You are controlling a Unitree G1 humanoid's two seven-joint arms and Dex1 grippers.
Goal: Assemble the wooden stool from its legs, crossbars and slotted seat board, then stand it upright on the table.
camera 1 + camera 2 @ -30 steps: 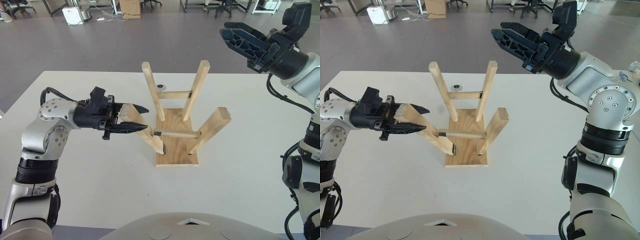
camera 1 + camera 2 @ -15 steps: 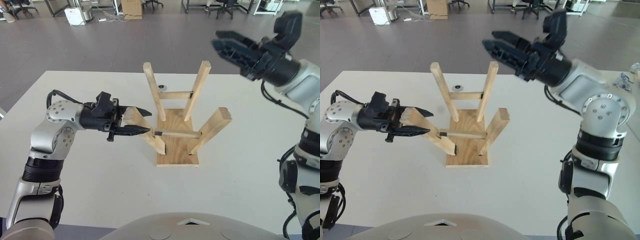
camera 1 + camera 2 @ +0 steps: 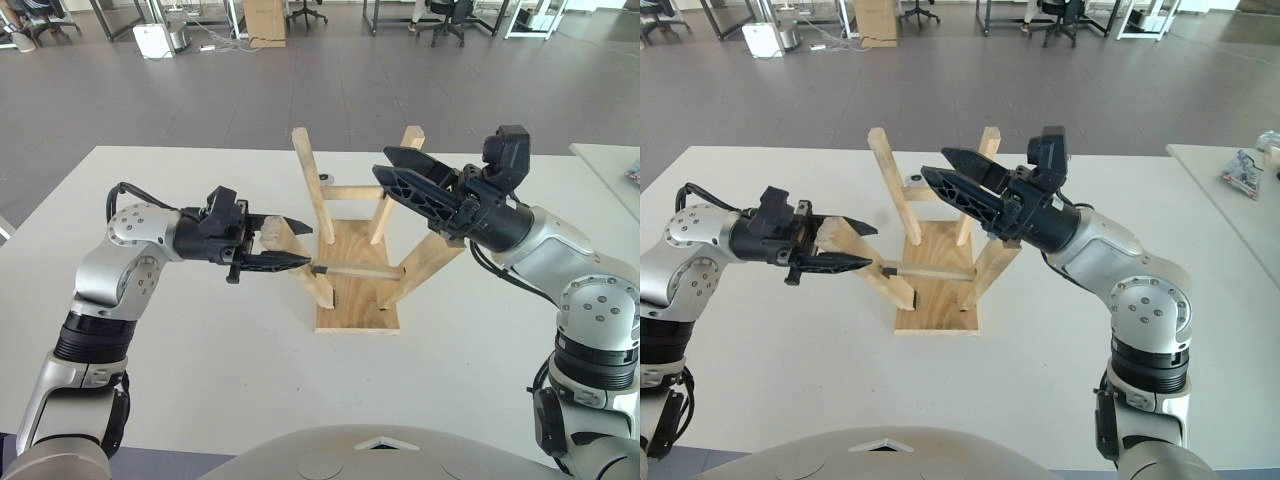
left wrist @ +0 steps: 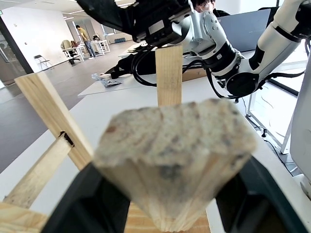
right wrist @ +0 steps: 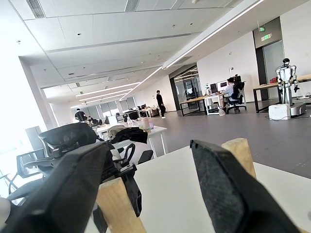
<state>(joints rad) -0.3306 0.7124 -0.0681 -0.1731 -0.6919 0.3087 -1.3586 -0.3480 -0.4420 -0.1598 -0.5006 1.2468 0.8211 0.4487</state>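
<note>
Stool (image 3: 356,305) legs-up, one leg (image 3: 308,282) in left tool (image 3: 300,241), right tool (image 3: 380,160) above.

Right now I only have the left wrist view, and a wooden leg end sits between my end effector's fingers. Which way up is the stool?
Observer: Upside down. The seat board lies flat on the table, with the legs pointing up.
Operator: Which leg have I got?
Observer: The near-left leg. The left end effector is shut on its top end.
Operator: And the other arm?
Observer: The right end effector is open and holds nothing. It is raised beside the top of the far-right leg.
</note>
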